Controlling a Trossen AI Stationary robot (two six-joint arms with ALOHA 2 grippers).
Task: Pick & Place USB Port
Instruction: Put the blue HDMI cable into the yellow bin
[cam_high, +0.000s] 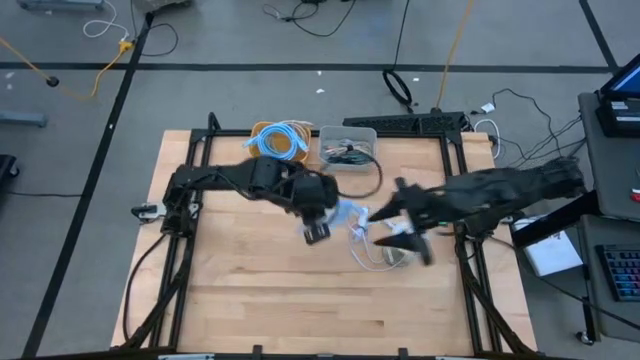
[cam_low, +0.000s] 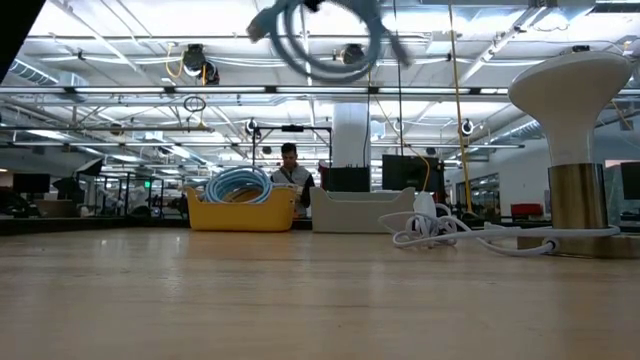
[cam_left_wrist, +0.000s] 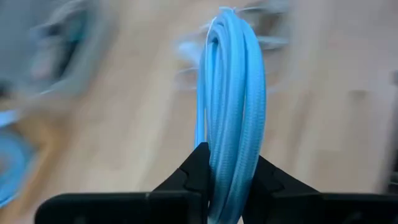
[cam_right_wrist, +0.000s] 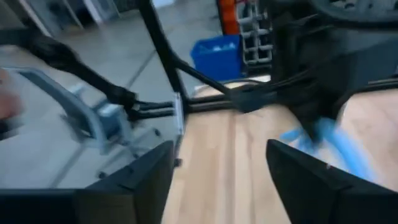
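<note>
Pick complete; placement pending.
My left gripper (cam_left_wrist: 227, 180) pinches the coiled blue cable (cam_left_wrist: 229, 93) aloft; my right gripper (cam_right_wrist: 217, 171) hovers spread beside it.

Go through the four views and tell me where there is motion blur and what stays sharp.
High view: the right gripper is smeared. Low view: the table and yellow bin are crisp, the lifted blue cable streaked. Left wrist view: the cable clamped in the left gripper is sharp, the background smeared. Right wrist view: blurred throughout.
</note>
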